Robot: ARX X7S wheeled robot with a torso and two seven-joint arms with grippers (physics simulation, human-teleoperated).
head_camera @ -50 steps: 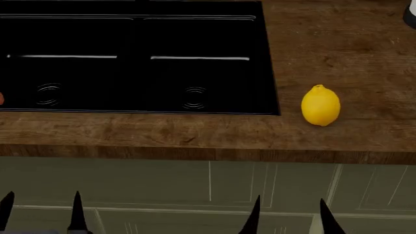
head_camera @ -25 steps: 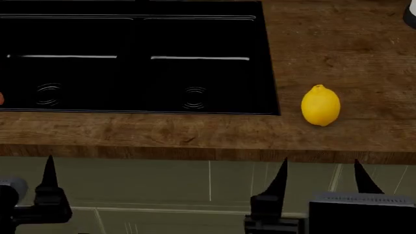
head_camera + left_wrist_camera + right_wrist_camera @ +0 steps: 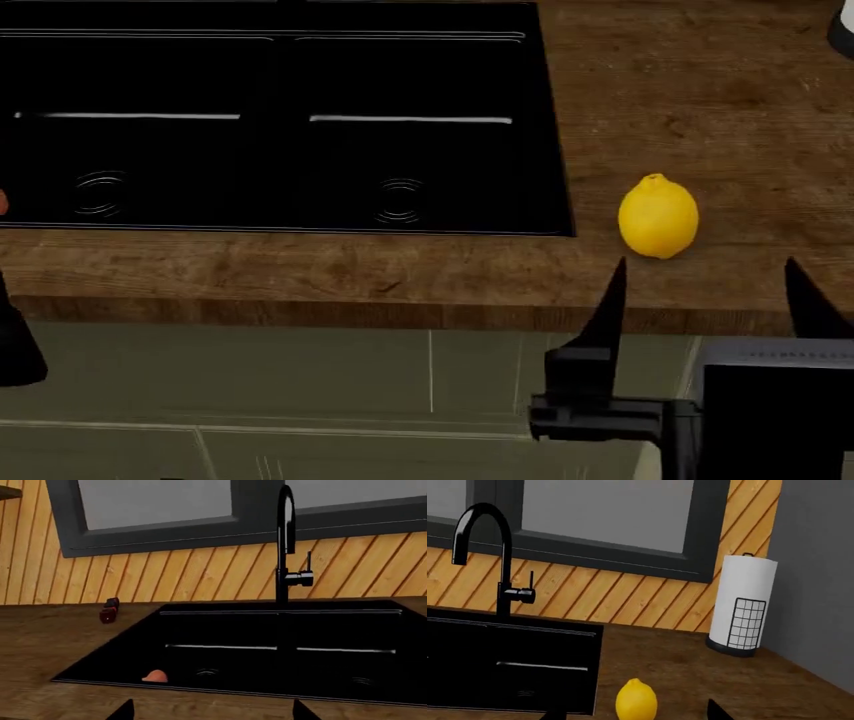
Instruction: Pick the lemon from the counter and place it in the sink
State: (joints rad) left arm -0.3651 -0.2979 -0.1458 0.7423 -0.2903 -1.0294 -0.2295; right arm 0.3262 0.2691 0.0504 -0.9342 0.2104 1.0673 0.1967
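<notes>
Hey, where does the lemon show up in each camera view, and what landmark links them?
Head view: the lemon lies on the counter, just off the sink's right edge.
Right wrist view: the lemon is low in the picture, near the sink's corner.
Left wrist view: not in it.
Shared landmark: the black sink.

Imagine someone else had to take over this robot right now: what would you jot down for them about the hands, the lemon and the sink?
Right gripper: open, empty, raised in front of the counter edge, roughly in line with the lemon.
Left gripper: open, empty, low at the counter's front edge, facing the sink.
Lemon: lying on the counter just right of the sink, untouched.
Also there: a reddish-orange fruit already in the sink's left basin, and a paper towel roll further back on the counter.
Done: nothing picked yet.
Left: reach in, grasp the lemon, carry it over, release it in the sink.
</notes>
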